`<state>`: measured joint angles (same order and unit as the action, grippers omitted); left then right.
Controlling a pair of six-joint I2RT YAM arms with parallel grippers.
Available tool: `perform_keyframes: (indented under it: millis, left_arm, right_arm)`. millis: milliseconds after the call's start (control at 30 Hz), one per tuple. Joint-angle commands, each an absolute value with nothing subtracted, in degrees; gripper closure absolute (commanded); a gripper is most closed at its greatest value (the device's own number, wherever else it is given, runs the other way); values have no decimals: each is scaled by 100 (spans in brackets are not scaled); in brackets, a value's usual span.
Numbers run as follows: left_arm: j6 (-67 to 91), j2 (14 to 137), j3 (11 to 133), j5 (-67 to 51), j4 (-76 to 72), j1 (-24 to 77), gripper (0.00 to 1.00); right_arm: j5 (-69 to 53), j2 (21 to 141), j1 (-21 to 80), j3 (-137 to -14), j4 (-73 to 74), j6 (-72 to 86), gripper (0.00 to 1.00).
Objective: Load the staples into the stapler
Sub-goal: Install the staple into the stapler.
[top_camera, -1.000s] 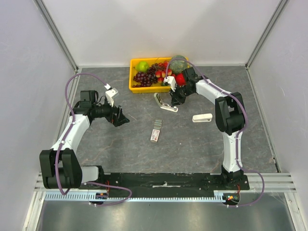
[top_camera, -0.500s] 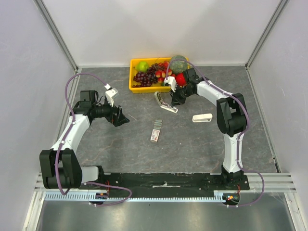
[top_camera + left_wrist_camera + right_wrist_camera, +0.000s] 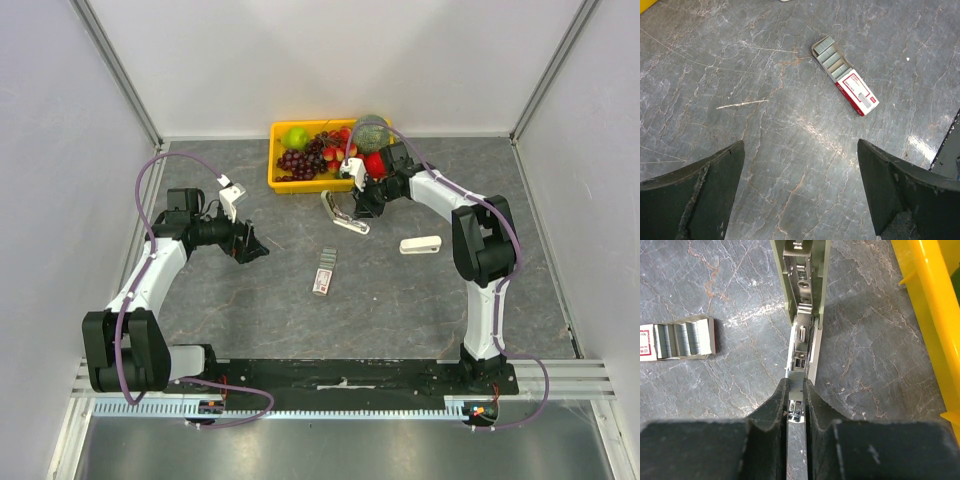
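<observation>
My right gripper pinches a small strip of staples over the hinged-open stapler, just in front of the yellow fruit bin at the back of the grey table. The other staples lie mid-table in their opened red-and-white box, apart from both arms. My left gripper hangs above the table, jaws spread wide, holding nothing. Another white stapler lies to the right.
</observation>
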<state>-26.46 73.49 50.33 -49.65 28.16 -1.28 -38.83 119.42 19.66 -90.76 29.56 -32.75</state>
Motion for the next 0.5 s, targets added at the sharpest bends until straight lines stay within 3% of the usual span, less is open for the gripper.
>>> perform_keyframes:
  millis: [0, 467]
  left_arm:
    - [-2689, 7348, 5010, -5106, 2637, -149, 0]
    - [-2698, 7365, 4992, -5115, 2645, -158, 0]
  right_arm:
    - [-4060, 11742, 1986, -9009, 2891, -3541, 84]
    - [-4122, 11900, 1995, -9079, 3173, -3788, 84]
